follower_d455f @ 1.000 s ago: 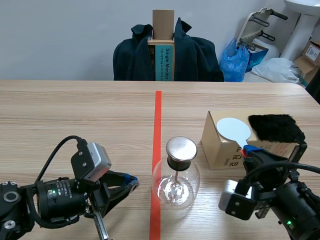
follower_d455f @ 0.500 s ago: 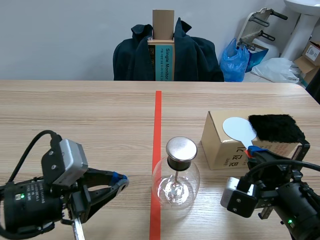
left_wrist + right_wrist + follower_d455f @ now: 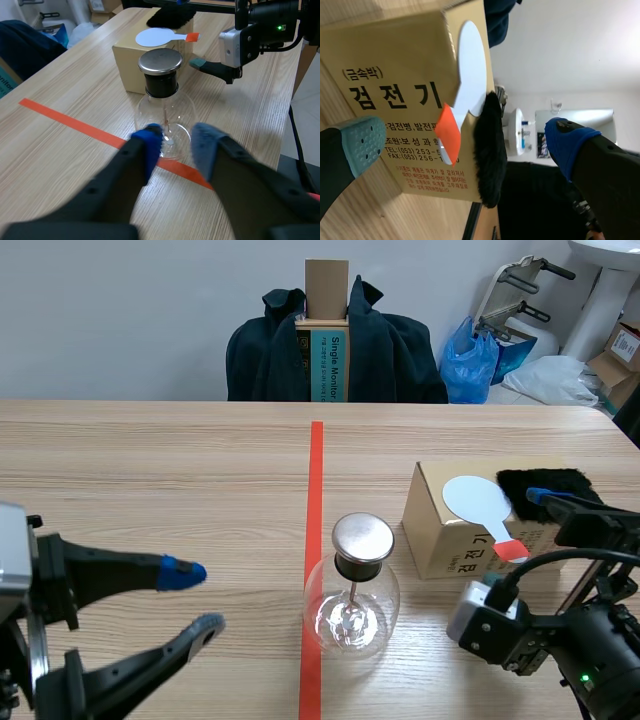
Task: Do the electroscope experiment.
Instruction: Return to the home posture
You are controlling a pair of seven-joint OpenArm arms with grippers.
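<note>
Fingers are spread on your left gripper [image 3: 176, 146] and right gripper [image 3: 465, 142]; closing off-centre on the paddle [image 3: 470, 65], mid-frame, could flick it off the box [image 3: 385, 60].

Plain pale grey wall [image 3: 130, 310] across upper frame. Light wooden table [image 3: 150, 470] fills lower two thirds; orange-red tape line [image 3: 316, 470] runs down centre. Behind table, upper centre: dark jacket [image 3: 400, 350] draped around tall cardboard box [image 3: 326, 290]. Upper right corner: blue plastic bag [image 3: 470, 360], white plastic bag [image 3: 555, 380], white pedestal basin [image 3: 605, 290], grey metal frame [image 3: 515, 285], small cardboard carton [image 3: 622, 345] at frame edge. Light even, soft.
</note>
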